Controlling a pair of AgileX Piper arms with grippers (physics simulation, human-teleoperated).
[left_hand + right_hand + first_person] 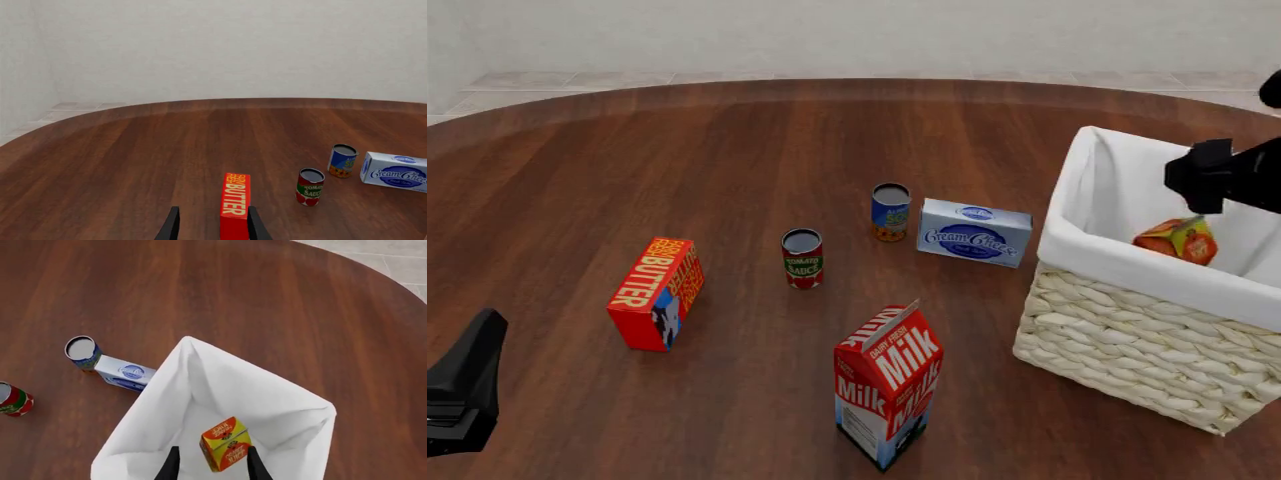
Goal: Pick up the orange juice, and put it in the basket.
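The orange juice [1177,240] is a small orange and yellow carton lying tilted inside the basket [1134,350], on its white liner. In the right wrist view the orange juice [225,444] shows between the fingers, lower down in the basket [200,375]. My right gripper [1204,188] hangs open above the basket and is apart from the carton; it also shows in the right wrist view [212,466]. My left gripper [465,392] is open and empty at the near left of the table, nearer the camera than the Butter box [235,205]; its fingers frame the left wrist view [212,227].
The Butter box [657,292] stands at the left. A Milk carton [888,385] stands near the front middle. A tomato sauce can [802,257], a blue can [890,211] and a Cream Cheese box [974,232] sit mid-table, left of the basket.
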